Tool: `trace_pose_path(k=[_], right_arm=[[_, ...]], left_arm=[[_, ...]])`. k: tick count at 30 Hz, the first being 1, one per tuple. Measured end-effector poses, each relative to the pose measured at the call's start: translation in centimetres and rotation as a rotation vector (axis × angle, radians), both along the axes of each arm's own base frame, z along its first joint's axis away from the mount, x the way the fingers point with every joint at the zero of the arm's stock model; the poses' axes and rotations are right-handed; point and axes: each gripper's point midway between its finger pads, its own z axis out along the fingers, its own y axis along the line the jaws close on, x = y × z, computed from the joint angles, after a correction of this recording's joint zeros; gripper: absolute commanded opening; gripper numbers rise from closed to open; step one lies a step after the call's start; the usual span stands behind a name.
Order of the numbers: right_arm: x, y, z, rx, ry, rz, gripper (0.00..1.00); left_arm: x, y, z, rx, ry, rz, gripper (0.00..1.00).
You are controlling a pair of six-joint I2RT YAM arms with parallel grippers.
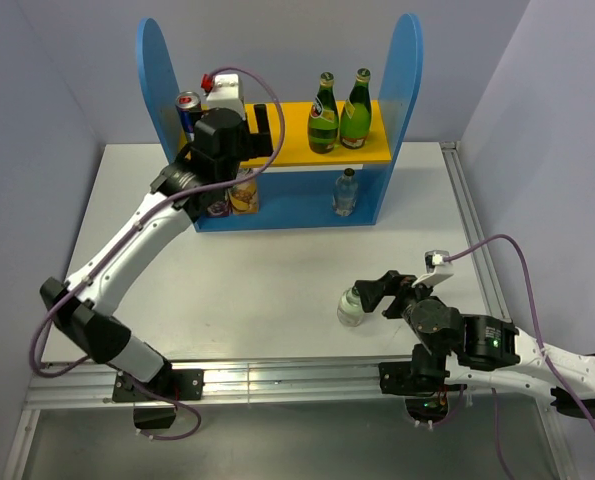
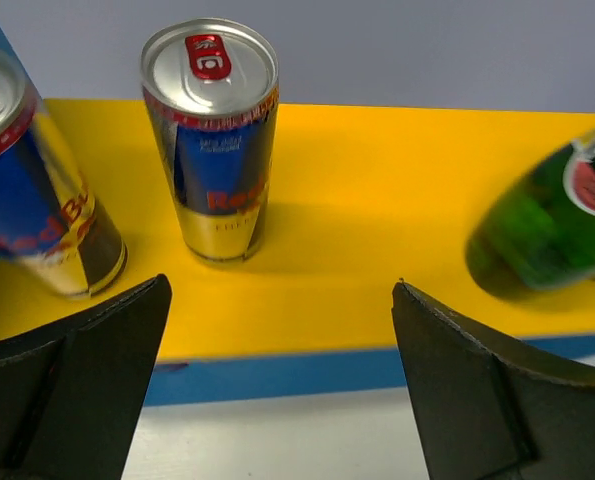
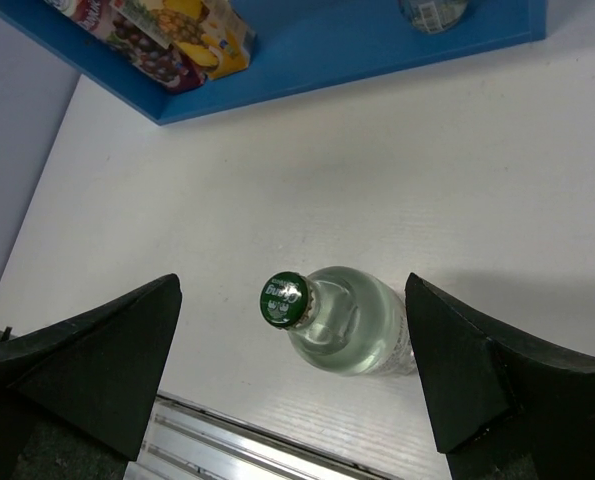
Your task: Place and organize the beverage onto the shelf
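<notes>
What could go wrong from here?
1. Right gripper is open beside the upright clear bottle, not yet gripping. Uneven finger contact could tip it.
2. Left gripper is open at the yellow board, with its left finger just below a can. A forward or sideways move could knock it.

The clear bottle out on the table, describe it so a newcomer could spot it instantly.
On the white table before the blue shelf, look near the front right. Just ahead of the open fingers of the right gripper stands a clear bottle with a green cap. It alone is on the tabletop; the other clear bottle sits inside the shelf.
</notes>
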Motion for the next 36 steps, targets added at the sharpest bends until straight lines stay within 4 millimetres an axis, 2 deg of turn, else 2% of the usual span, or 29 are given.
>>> trace_pose_path(k=[4, 9, 12, 14, 17, 25, 30, 36], right_arm=[[-0.1, -0.1, -0.8, -0.017, 0.043, -0.022, 1.00], [-0.6, 0.7, -3.1, -0.055, 0.147, -0.048, 1.00], [-1.3, 1.3, -4.1, -0.052, 0.194, -0.044, 1.00], [-1.9, 1.8, -4.4, -0.028, 0.213, -0.032, 1.00], [-2.5, 2.6, -4.9, -0.022, 0.235, -0.017, 1.00], [-3.9, 4.7, -9.0, -0.183, 0.285, -0.035, 1.00], [-3.7, 4.5, -10.6, -0.217, 0.298, -0.115, 1.00], [-3.1, 4.2, -12.4, -0.277, 0.273, -0.199, 1.00]], left_arm=[[-3.4, 0.2, 1.0, -0.036, -0.018, -0.011, 0.99], [-8.6, -0.6, 0.1, -0.041, 0.005, -0.060, 0.99], [-11.5, -0.6, -2.7, -0.041, 0.051, -0.099, 0.99], [-13.0, 0.4, -5.0, -0.028, 0.092, -0.099, 0.99], [-14.7, 2.1, -7.5, -0.025, 0.130, -0.090, 0.99], [-17.0, 4.6, -10.0, -0.054, 0.160, -0.074, 0.99], [-18.0, 5.2, -10.8, -0.071, 0.169, -0.076, 0.99], [-18.6, 5.1, -10.5, -0.106, 0.162, -0.091, 0.99]])
